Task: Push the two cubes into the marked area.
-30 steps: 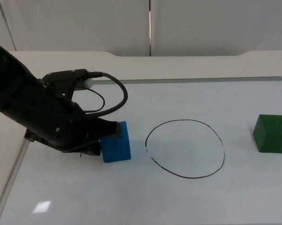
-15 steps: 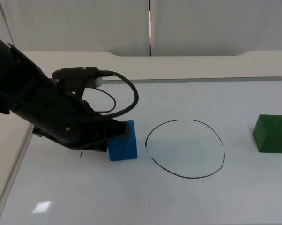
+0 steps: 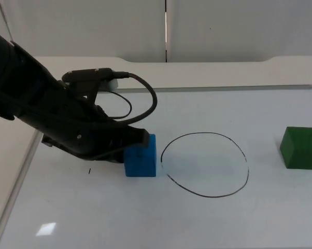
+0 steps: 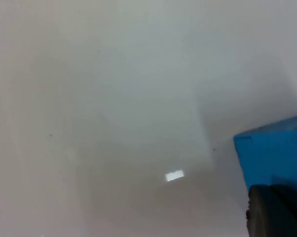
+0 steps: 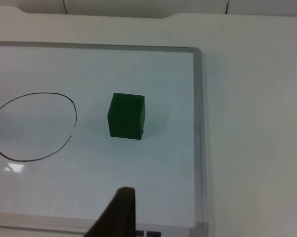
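Note:
A blue cube stands on the whiteboard just left of the hand-drawn black circle, almost touching its line. My left gripper is shut and presses against the cube's left upper side, with the arm stretched in low from the left. At the far right a green cube sits well outside the circle. The right arm waits: my right gripper hangs back from the green cube, apart from it.
The whiteboard's metal frame runs along the left and right edges. Beyond the frame lies white table top, ending at the grey partition wall. A small black mark is on the board in front of the arm.
My left gripper has slid the blue cube to the right, from well left of the circle to right beside its line. The green cube has stayed put.

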{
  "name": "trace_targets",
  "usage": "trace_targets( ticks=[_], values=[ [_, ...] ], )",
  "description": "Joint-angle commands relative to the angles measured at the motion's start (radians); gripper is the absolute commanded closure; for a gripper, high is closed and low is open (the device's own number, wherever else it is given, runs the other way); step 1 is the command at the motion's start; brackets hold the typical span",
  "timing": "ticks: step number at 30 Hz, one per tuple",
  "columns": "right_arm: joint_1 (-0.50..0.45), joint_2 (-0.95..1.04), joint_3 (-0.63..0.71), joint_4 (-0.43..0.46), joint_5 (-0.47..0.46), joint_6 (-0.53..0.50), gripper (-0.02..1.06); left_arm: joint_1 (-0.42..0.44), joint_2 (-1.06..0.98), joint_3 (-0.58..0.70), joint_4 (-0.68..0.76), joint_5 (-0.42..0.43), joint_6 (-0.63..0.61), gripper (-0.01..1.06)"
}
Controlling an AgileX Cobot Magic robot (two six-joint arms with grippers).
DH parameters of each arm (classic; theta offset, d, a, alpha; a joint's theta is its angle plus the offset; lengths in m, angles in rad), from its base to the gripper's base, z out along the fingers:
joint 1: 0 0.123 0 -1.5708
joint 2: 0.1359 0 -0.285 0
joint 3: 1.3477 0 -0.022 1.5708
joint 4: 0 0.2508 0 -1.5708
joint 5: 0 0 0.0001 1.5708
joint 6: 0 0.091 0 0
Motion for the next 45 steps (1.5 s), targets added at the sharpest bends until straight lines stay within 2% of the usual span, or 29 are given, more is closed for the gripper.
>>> trace_targets(
  ticks=[1, 9, 16, 23, 31, 36, 45],
  values=[
    [0.003, -0.004, 0.002, -0.002, -0.005, 0.004, -0.01, -0.011, -0.001, -0.005, -0.017, 0.017, 0.003, 1.05],
    [0.003, -0.004, 0.002, -0.002, -0.005, 0.004, -0.01, -0.052, -0.001, -0.017, -0.012, -0.046, 0.003, 1.05],
    [0.003, -0.004, 0.002, -0.002, -0.005, 0.004, -0.01, -0.052, -0.001, -0.021, -0.024, -0.044, 0.003, 1.05],
    [0.003, -0.004, 0.002, -0.002, -0.005, 0.004, -0.01, -0.053, -0.001, -0.021, -0.024, 0.005, 0.003, 1.05],
    [0.003, -0.004, 0.002, -0.002, -0.005, 0.004, -0.01, -0.063, -0.001, -0.021, -0.024, 0.003, 0.003, 1.05],
    [0.003, -0.004, 0.002, -0.002, -0.005, 0.004, -0.01, -0.086, -0.001, -0.021, -0.026, -0.043, 0.003, 1.05],
    [0.003, -0.004, 0.002, -0.002, -0.005, 0.004, -0.01, -0.086, -0.001, -0.023, -0.026, -0.025, 0.003, 1.05]
  ],
)
